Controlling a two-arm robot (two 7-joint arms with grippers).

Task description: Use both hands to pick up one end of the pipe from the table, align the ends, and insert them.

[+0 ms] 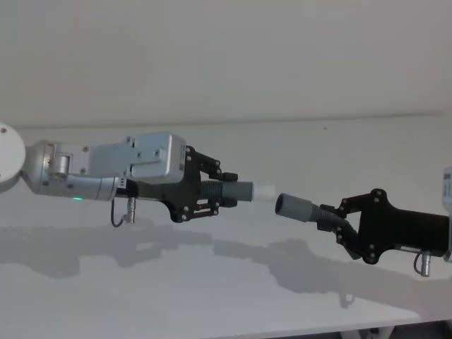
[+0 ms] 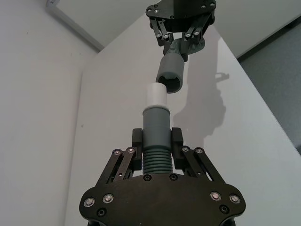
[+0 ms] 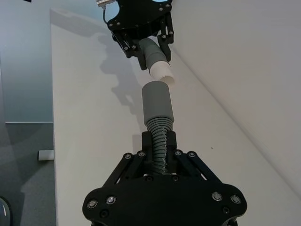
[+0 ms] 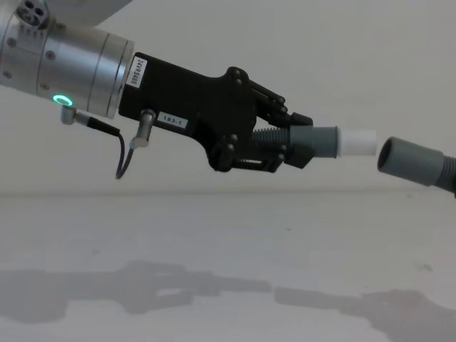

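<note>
With both pieces lifted off the surface [image 1: 233, 296]: alignment step, insertion not yet made.
Left gripper [image 1: 224, 191]: clamped on smooth collar of white-tipped pipe piece [image 4: 324, 142].
Right gripper [image 1: 337, 219]: clamped on ribbed part of socket pipe piece [image 1: 296, 207].
White tip [image 4: 358, 142]: just short of socket mouth [image 4: 390, 155], apart.
Next move: correct slight angular offset, then advance along common axis.

the left gripper [image 4: 303, 146] is showing a black plastic body with linked finger bars, small silver screws and white number labels. its wrist [image 4: 68, 60] is wearing a silver cylindrical shell with a glowing green ring light, and a thin black cable [image 4: 125, 153] is looping beneath. the right gripper [image 1: 339, 220] is showing matching black, screw-studded linkages.
</note>
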